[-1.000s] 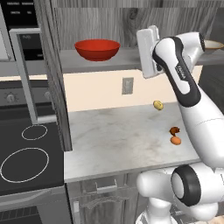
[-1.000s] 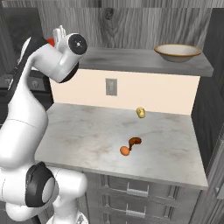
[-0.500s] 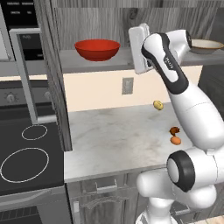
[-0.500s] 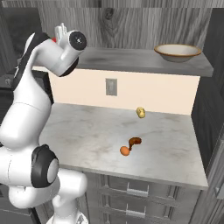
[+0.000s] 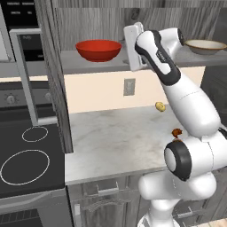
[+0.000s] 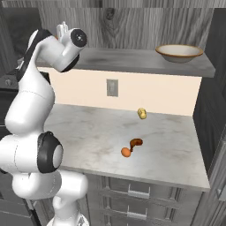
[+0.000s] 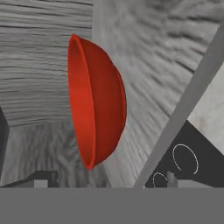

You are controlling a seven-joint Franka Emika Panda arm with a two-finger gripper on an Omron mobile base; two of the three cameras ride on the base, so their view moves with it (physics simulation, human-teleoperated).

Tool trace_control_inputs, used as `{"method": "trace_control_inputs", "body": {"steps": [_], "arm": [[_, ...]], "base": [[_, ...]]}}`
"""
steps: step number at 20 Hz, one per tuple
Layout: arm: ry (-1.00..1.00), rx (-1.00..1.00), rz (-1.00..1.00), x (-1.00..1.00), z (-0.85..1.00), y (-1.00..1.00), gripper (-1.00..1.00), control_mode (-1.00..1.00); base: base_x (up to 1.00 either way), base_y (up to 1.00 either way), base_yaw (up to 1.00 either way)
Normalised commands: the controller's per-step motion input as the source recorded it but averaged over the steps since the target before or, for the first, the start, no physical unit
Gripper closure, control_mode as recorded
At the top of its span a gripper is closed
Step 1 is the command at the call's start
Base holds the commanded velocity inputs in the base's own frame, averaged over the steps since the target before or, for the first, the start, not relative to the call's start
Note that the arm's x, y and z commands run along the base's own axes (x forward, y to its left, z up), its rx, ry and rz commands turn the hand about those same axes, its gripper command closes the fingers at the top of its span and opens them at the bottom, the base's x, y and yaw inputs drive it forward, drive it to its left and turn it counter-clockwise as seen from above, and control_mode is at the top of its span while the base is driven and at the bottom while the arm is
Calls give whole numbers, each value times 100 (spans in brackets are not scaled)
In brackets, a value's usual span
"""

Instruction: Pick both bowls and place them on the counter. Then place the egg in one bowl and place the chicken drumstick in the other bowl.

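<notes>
**Lined up on the red bowl, hand wide and empty**

The red bowl (image 5: 98, 49) sits on the grey wood-grain shelf (image 5: 88, 66), above the counter, so I have to go up for it. In my hand view it shows rolled on its side, rim toward nine o'clock, because my wrist is turned to meet the rim edge-on. My gripper (image 7: 105, 183) is spread fully and holds nothing; the bowl is ahead of my fingertips, not yet between them. From the left base camera my hand is just at the bowl's three o'clock.

The beige bowl (image 6: 179, 52) waits at the far end of that shelf, well apart from the red one. Below, on the marbled counter (image 6: 88, 137), the egg (image 6: 126, 152) lies touching or just beside the chicken drumstick (image 6: 136, 143) at its one o'clock. A small yellowish thing (image 6: 141, 113) rests near the back wall, below and to the right of the wall outlet (image 6: 112, 87). The stovetop (image 5: 26, 155) lies at the counter's nine o'clock.
</notes>
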Motion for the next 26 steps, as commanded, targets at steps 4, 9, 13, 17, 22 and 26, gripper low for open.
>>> {"method": "trace_control_inputs", "body": {"steps": [4, 9, 13, 17, 22, 26], "arm": [[0, 0, 0, 39, 0, 4, -100, -100], [0, 0, 0, 30, -2, 6, -100, -100], [0, 0, 0, 30, -6, 10, -100, -100], [2, 0, 0, 28, -8, 9, -100, -100], [4, -1, 0, 24, -11, 5, -100, -100], [3, -1, 0, 26, -10, 6, -100, -100]], "base": [[0, 0, 0], [0, 0, 0], [0, 0, 0], [0, 0, 0], [0, 0, 0], [0, 0, 0]]}}
